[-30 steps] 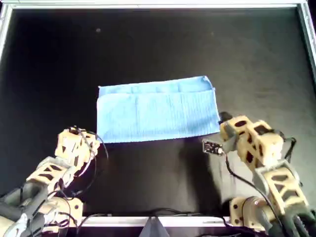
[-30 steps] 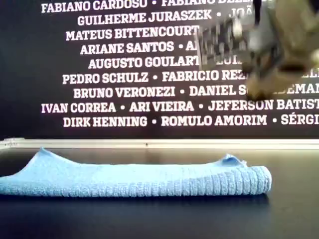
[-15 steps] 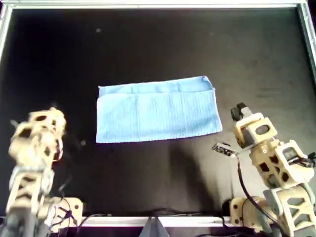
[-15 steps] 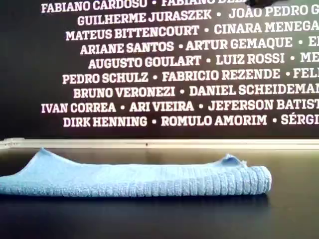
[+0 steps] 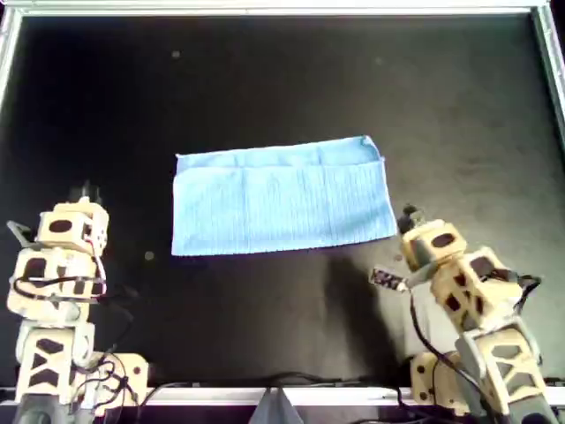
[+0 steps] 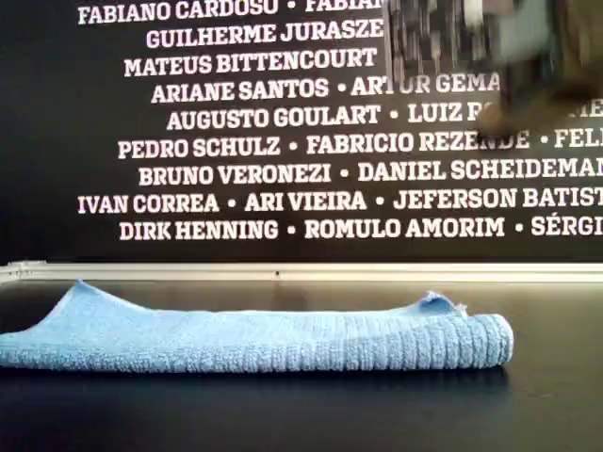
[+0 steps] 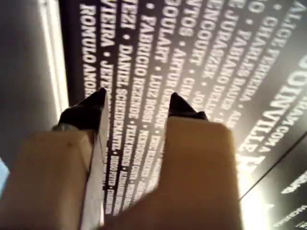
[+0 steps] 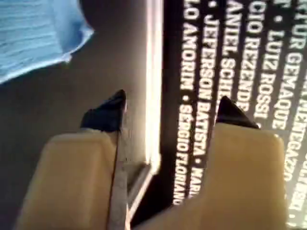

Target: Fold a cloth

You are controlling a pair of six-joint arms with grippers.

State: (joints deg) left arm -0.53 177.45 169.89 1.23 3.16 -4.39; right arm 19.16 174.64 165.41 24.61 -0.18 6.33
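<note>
Right claw [image 8: 168,110]: parted, empty, just off the folded cloth [image 5: 281,196]'s near corner. Left claw [image 7: 136,103]: parted, empty, well clear. Bare black table [image 5: 265,79] all round. Wall lettering [image 6: 245,146]: "PEDRO SCHULZ", "IVAN CORREA".

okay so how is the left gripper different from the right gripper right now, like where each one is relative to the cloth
In the overhead view, the left gripper stands well off the cloth's left edge, while the right gripper sits close beside its lower right corner. The right wrist view catches a corner of the cloth; the left wrist view shows only a sliver of blue at its edge. Both grippers are open, empty, and off the cloth.
</note>
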